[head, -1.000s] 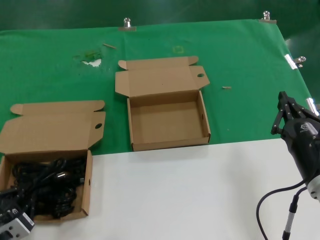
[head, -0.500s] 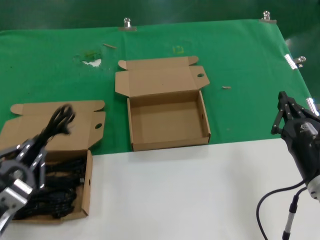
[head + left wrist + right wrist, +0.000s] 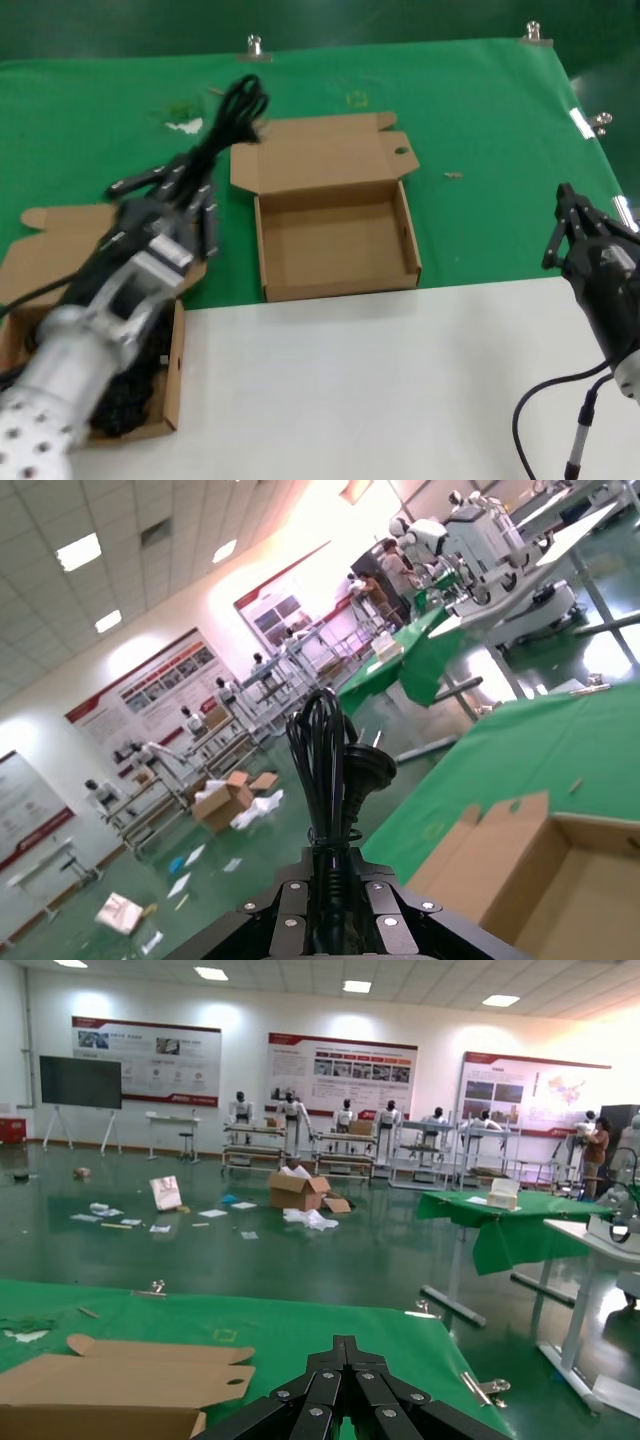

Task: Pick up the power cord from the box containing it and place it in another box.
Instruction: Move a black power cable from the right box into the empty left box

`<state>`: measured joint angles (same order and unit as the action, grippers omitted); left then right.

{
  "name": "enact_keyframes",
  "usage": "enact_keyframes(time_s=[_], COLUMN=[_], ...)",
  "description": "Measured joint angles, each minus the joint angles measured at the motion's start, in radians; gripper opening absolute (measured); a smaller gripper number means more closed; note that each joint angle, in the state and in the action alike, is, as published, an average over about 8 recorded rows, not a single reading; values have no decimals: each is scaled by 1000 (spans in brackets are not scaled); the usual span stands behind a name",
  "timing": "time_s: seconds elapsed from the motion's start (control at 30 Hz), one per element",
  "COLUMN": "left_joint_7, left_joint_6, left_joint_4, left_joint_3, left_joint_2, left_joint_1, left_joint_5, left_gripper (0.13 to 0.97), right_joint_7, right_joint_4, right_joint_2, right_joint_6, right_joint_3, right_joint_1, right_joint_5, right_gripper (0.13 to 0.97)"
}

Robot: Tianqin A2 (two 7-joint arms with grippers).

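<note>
The table [image 3: 480,110] carries a green cloth at the far side and a white surface nearer the robot. On the cloth near the middle sits another box [image 3: 337,245], open, its floor bare brown, its lid flap with a round hole folded back behind it. To its left, at the edge of the white surface, lies the box containing it [image 3: 172,375], also open, with a heap of black cords inside, mostly hidden under the left arm. The left pincer [image 3: 190,195] is raised above the left box, its fingers clamped on the power cord [image 3: 232,110], which sticks up and away from the fingers as a slim bundled hank, clear of both boxes. The right pincer [image 3: 575,215] hangs at the table's right edge, fingers closed together and holding nothing.
</note>
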<state>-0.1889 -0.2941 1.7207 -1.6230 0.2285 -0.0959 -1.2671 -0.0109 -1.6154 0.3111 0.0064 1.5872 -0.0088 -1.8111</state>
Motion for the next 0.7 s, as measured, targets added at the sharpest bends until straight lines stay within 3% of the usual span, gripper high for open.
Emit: enact_keyframes(time_s=[0.13, 0.3, 0.53, 0.7], left_joint_7=[33, 57, 136, 268], left_joint_6=[-56, -63, -23, 35], left_joint_4=[-13, -46, -160, -302], left_joint_3=[-21, -119, -298, -389], left_joint_2=[-108, -188, -222, -227], left_joint_1=[-60, -124, -201, -265], left_joint_5=[155, 332, 557, 706], left_gripper=[199, 198, 197, 197], right_joint_7=[0, 0, 0, 0], right_joint_4=[0, 0, 0, 0], right_joint_2=[0, 0, 0, 0], right_joint_6=[0, 0, 0, 0], right_joint_3=[0, 0, 0, 0], right_joint_1=[0, 0, 0, 0], right_joint_5=[0, 0, 0, 0], right_gripper=[138, 138, 138, 138])
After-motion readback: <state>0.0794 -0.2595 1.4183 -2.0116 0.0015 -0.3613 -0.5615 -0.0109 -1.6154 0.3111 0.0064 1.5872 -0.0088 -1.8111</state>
